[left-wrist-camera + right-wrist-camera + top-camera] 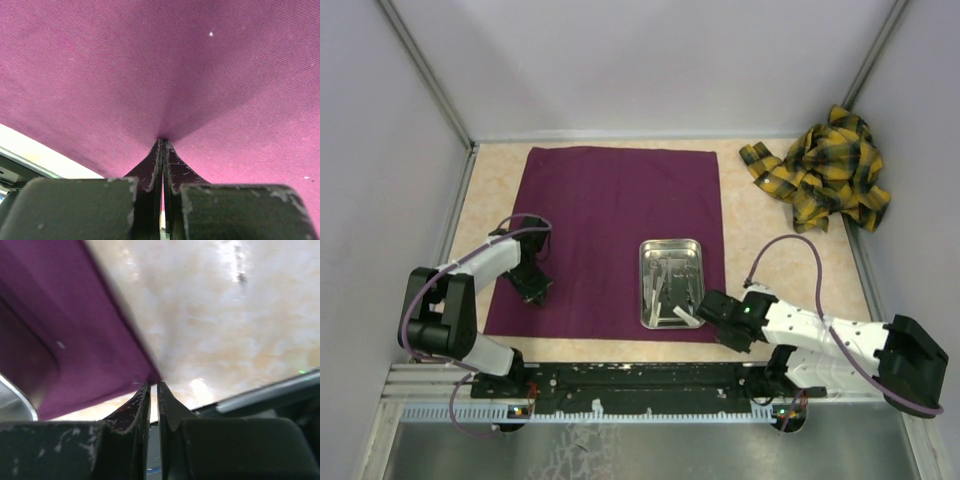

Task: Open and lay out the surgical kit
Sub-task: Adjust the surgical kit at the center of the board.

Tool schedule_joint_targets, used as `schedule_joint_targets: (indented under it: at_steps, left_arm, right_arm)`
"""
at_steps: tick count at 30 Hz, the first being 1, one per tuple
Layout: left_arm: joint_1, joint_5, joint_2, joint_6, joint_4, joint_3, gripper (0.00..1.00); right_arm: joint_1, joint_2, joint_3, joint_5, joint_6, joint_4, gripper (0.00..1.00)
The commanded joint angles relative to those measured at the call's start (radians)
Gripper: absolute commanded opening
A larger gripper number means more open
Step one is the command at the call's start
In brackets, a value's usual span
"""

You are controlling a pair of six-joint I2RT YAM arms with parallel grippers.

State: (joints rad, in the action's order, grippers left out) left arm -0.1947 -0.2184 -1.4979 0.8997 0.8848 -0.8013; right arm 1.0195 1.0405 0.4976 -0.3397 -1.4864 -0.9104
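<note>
Pulling with the left gripper [162, 142], pressed together on a pucker of the cloth [610, 200], could drag the tray [642, 285] sitting on the cloth's near right part and spill its instruments [670, 275]. The right gripper [153, 385] shows 1 thin slit at the cloth's corner; we cannot tell whether it holds it. From above, the instruments are too small to sort.

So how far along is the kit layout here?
Done: purple cloth lies spread flat, steel tray on it. In hand: left gripper pinches the cloth; right gripper sits at its near-right corner, grip unclear. Remaining: instruments lie in the tray, not laid out.
</note>
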Motion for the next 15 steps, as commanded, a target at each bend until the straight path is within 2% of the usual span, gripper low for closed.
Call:
schedule_joint_targets:
  at_steps: [1,10,15]
  left_arm:
    - [0.003,-0.012,-0.016,-0.010,0.014,0.028,0.00]
    - [0.002,0.040,0.033,-0.051,0.003,0.014,0.00]
    - [0.001,0.080,0.129,-0.112,0.007,-0.035,0.00]
  right_arm:
    - [-0.014,-0.061,0.002,-0.039,-0.010,-0.219,0.11]
    - [-0.064,-0.018,0.111,-0.105,0.097,-0.213,0.13]
    - [-0.064,-0.021,0.231,-0.150,0.165,-0.234,0.22]
